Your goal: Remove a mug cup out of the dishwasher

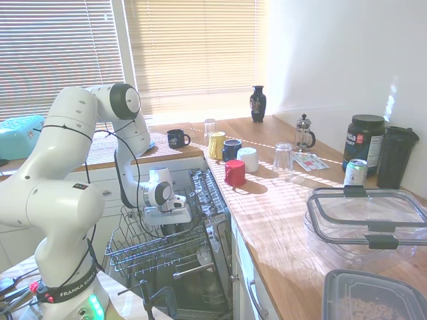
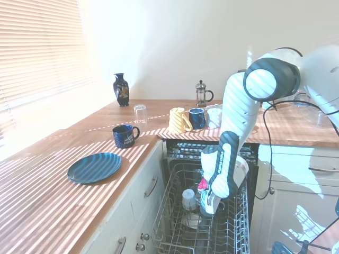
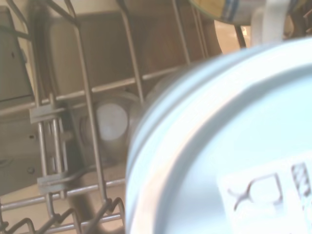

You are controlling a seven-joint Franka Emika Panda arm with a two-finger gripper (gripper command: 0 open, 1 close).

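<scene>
Noted a long wooden desk (image 1: 280, 220) along the wall, carrying a row of mugs and a clear glass (image 1: 283, 159). Found the dishwasher (image 1: 217, 267) open beneath it, with the grey wire rack (image 1: 133, 243) drawn out over the dropped door. Saw the white arm (image 1: 73, 167) bent down from above, with the claw (image 2: 208, 205) low inside the rack among the wires. Could not tell whether the claw stood apart or together; both outside views hid its tips behind the wrist and the wires. Placed the mug cup (image 2: 189, 199) in the rack, upside down with its paler round end up, right under the claw. Made out a pale round surface (image 3: 219, 161) with a printed mark filling much of the wrist view, very close, and took it for the base of the mug cup.

Judged the removal not yet done, with the mug cup sitting in the rack. Feared three things:
- a snag on the upright wires if lifted at a slant
- a slip on the smooth glazed wall if gripped off-centre
- a knock to neighbouring crockery, given the tight spacing
</scene>
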